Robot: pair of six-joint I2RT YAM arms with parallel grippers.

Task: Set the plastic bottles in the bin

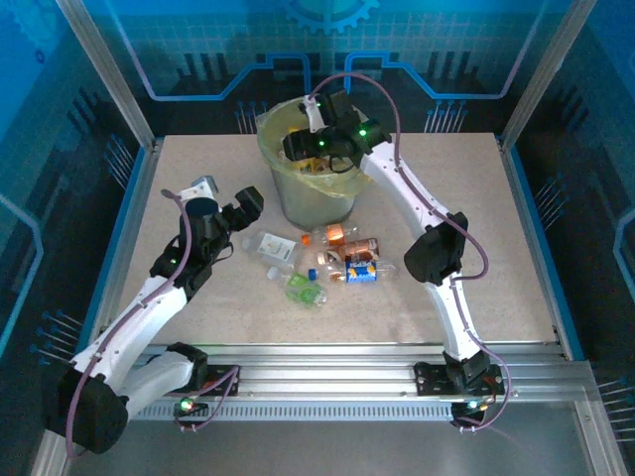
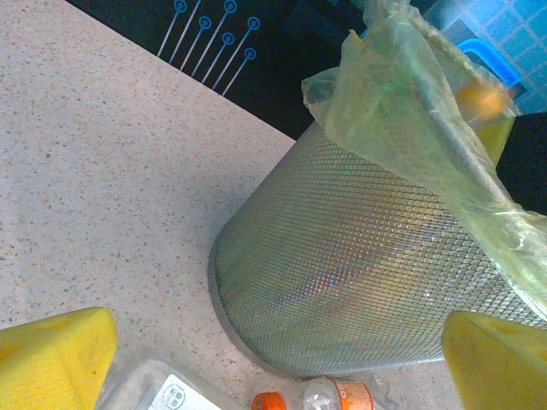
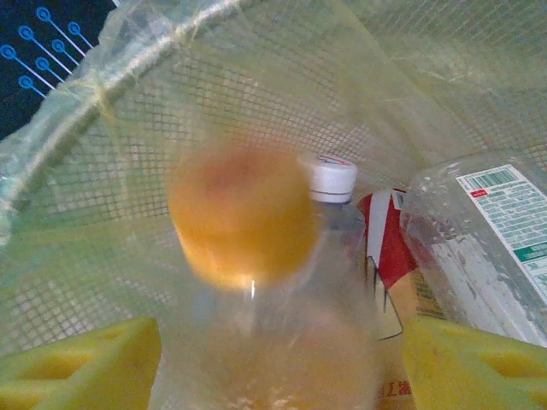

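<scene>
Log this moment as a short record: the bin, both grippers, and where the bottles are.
bin: upright, mesh, bag-lined, far middle of the table
right gripper: open, over the bin
between its fingers: blurred orange-capped bottle
already in bin: white-capped bottle, clear labelled bottle
left gripper: open, empty, left of the bin
not yet binned: several bottles clustered in front of the bin

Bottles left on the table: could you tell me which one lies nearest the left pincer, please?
The clear bottle with the white label, at the cluster's left end, just beside the left pincer; the others lie farther right.
</scene>
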